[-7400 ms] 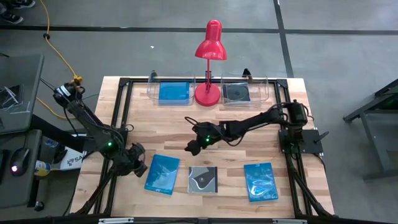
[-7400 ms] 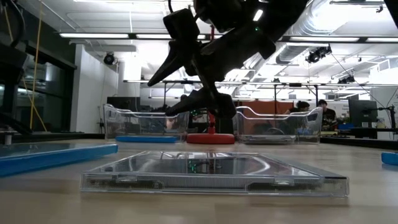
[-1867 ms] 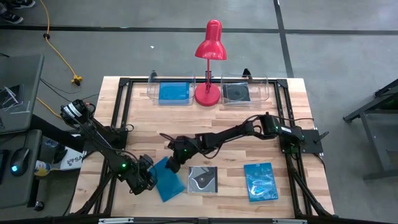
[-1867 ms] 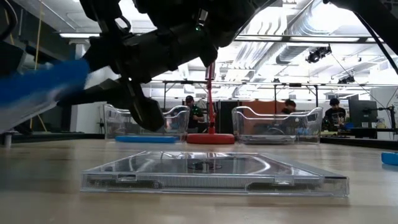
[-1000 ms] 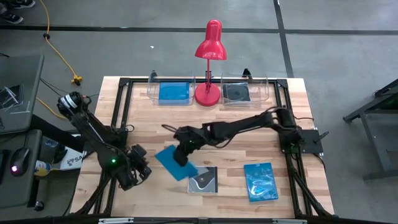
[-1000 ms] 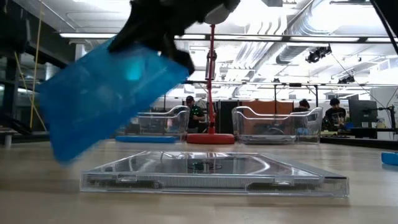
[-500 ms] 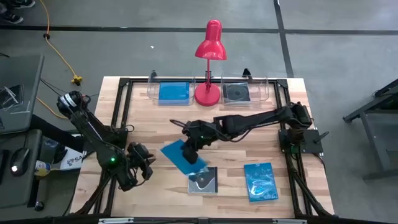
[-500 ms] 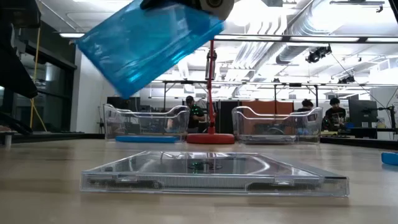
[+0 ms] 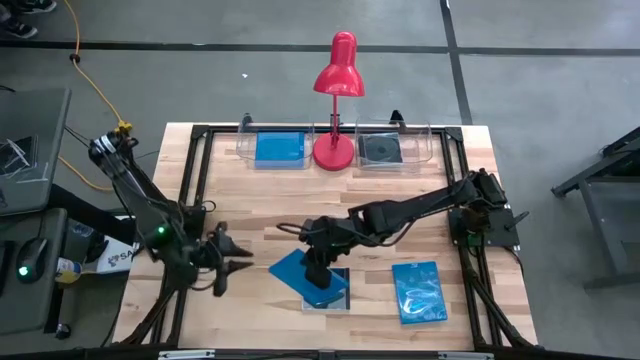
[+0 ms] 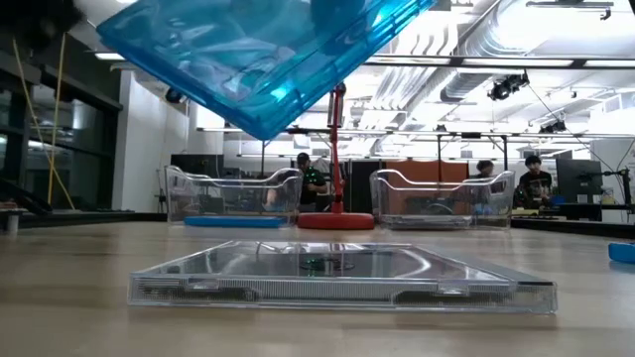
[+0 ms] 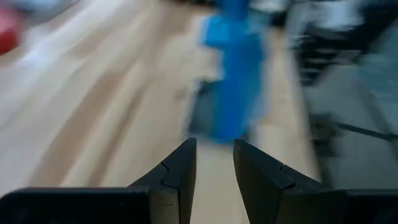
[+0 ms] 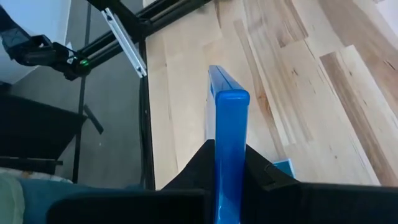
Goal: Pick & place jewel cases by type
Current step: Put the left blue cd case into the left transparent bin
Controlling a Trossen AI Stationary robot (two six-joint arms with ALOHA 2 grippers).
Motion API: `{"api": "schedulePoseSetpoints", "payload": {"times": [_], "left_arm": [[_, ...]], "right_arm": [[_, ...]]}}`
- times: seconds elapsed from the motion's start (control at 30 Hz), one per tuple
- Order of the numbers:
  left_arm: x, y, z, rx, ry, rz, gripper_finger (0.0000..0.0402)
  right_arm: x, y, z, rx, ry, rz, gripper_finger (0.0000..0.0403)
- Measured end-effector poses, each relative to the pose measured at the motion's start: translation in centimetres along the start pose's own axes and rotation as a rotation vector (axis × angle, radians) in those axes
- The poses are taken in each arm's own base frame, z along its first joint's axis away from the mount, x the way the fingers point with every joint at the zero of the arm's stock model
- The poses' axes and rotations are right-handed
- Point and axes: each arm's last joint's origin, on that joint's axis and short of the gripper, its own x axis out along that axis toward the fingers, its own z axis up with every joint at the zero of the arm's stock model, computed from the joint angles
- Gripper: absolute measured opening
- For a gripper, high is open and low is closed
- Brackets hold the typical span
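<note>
Right arm: stretched across the table's middle, right gripper (image 9: 318,270) clamped on a translucent blue plastic jewel case (image 9: 306,276), held aloft. Left arm: near the left edge, left gripper (image 9: 238,265) empty, fingers slightly parted.

1. I see a red desk lamp (image 9: 336,98) standing at the far edge of the wooden table (image 9: 250,200), well beyond the right gripper (image 9: 316,268).
2. Two clear plastic trays (image 9: 268,147) flank the lamp's base, well apart from both grippers.
3. A yellow cable (image 9: 95,95) lies on the grey floor, beyond the left gripper (image 9: 228,262).
4. People (image 10: 310,178) sit far behind the trays.
</note>
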Motion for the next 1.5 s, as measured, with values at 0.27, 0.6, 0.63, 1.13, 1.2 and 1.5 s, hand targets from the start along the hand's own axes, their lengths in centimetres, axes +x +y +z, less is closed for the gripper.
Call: {"api": "schedulePoseSetpoints", "payload": {"times": [0.27,0.6,0.63,1.13,1.2,1.5], "left_arm": [[-0.4,-1.1,1.8,0.083,-0.094,-0.152,0.0105],[3.6,-0.1,3.0,0.025,0.022,-0.222,0.0105],[4.0,-0.1,3.2,0.027,0.024,-0.259,0.0105],[7.3,-0.7,3.2,0.035,0.068,-0.398,0.0105],[7.5,-0.8,3.1,0.034,0.065,-0.403,0.0105],[8.2,-1.1,2.7,0.020,0.087,-0.407,0.0105]], "right_arm": [[0.0,0.9,-0.2,-0.039,-0.019,0.043,0.0013],[0.1,2.4,-1.0,-0.062,-0.030,0.087,0.0013],[0.1,2.4,-1.0,-0.063,-0.030,0.085,0.0014],[0.2,2.3,-1.1,-0.066,-0.019,0.076,0.0014],[0.2,2.4,-1.1,-0.069,-0.016,0.077,0.0014],[0.2,2.3,-1.1,-0.068,-0.022,0.075,0.0014]]}}
